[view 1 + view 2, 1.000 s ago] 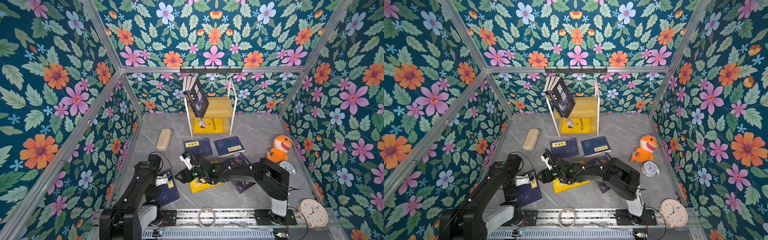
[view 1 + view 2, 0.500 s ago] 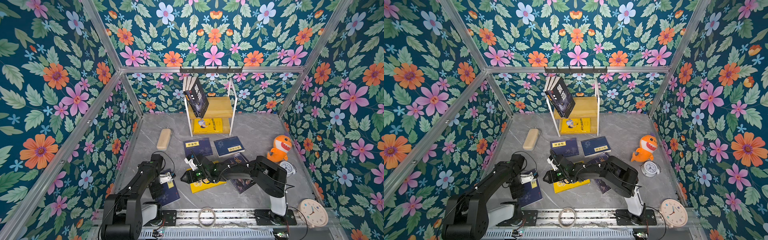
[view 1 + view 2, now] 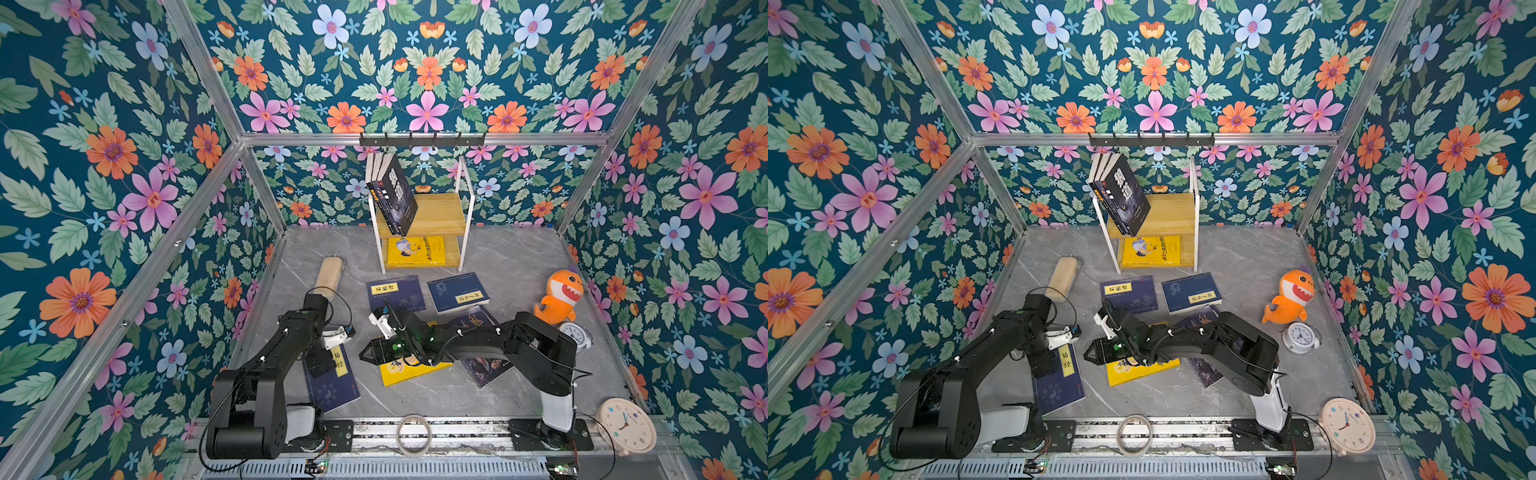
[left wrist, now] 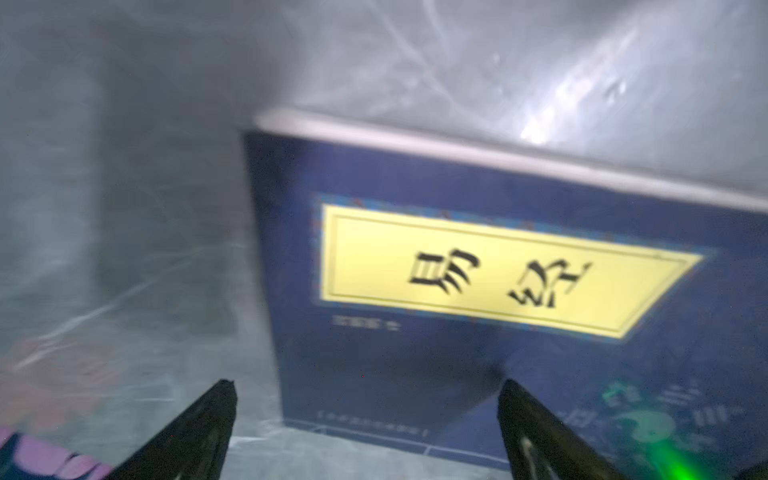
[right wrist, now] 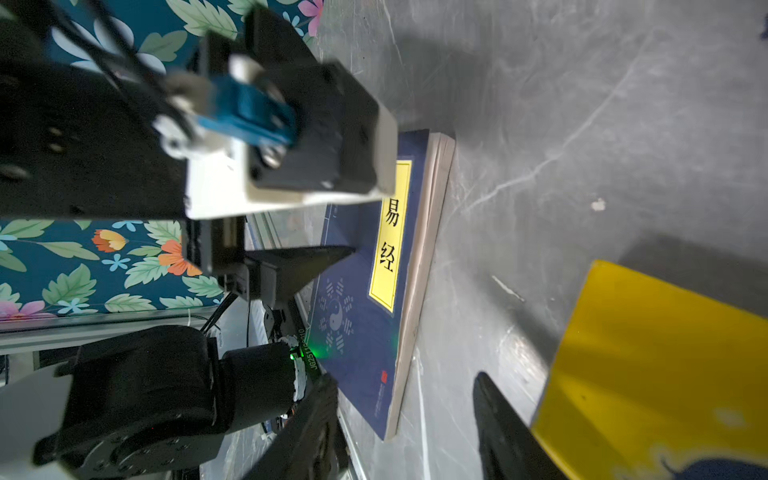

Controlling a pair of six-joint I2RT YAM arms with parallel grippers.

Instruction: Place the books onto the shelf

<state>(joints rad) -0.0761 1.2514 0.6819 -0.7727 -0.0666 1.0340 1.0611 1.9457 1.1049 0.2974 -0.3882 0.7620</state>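
A navy book with a yellow label [image 3: 334, 384] lies flat at the front left. My left gripper [image 3: 321, 368] hangs just over it, open. In the left wrist view its fingertips [image 4: 208, 415] straddle the corner of this book [image 4: 498, 270]. My right gripper [image 3: 366, 353] reaches left, low over the floor, between that book [image 5: 361, 316] and a yellow book [image 3: 411, 368]. It is open and holds nothing. The shelf [image 3: 440, 212] stands at the back with dark books [image 3: 395, 195] leaning on top and a yellow one [image 3: 415, 250] below. Three more dark books [image 3: 395, 291] lie on the floor.
An orange shark plush [image 3: 557, 297] and a small alarm clock [image 3: 575, 334] sit at the right. A round wall clock [image 3: 625, 428] and a tape roll [image 3: 413, 432] lie on the front rail. A beige block [image 3: 328, 272] rests at the left, a black hook rail [image 3: 422, 139] above the shelf.
My right gripper's jaws have narrowed and it has edged slightly right. The left gripper has shifted a little further over the navy book.
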